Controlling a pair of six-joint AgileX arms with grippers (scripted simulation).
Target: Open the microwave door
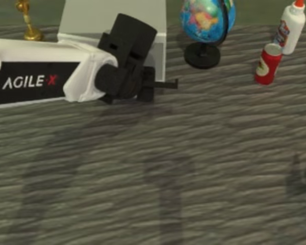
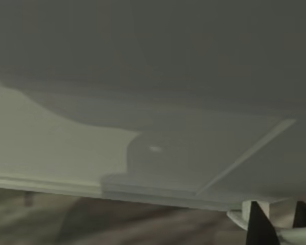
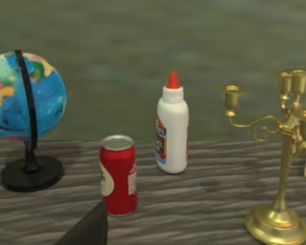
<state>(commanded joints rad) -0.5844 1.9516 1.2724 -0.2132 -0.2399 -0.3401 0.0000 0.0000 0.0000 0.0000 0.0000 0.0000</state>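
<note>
Grey woven tabletop (image 1: 204, 168), item list. Microwave (image 1: 86, 20): top left, rear edge. Microwave door (image 2: 143, 132): fills your left wrist view at close range, apparently closed. Left gripper (image 1: 163, 84): at the microwave's front right corner; whether spread or pinched, you cannot tell. Right arm: outside the top view. Globe (image 1: 207, 20), red can (image 1: 268, 64), glue bottle (image 1: 290, 28), candelabra (image 1: 28, 20): bystanders. Risk: fingers slipping off the door edge, shoving the oven instead.

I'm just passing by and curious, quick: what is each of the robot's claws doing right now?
Left gripper: at the microwave front; open or shut cannot be told.
Right gripper: only a dark tip shows in its wrist view; cannot be told.
</note>
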